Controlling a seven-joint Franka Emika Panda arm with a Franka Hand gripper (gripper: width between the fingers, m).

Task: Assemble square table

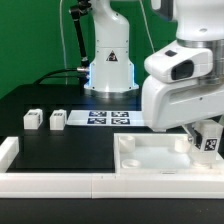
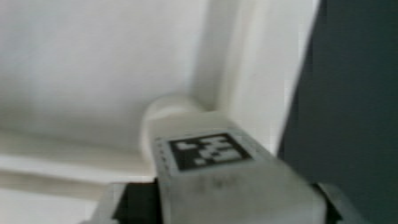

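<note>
The white square tabletop lies at the front right, against the border rail. My gripper is closing on a white tagged leg that stands upright at the tabletop's right corner. In the wrist view the leg stands between my fingers, its far end at the tabletop's corner socket. I cannot tell whether the leg sits in the socket. Two more tagged legs lie on the black table at the exterior view's left. A fourth leg is out of view.
The marker board lies in front of the arm's base. The long white border rail runs along the front edge and turns up at the left.
</note>
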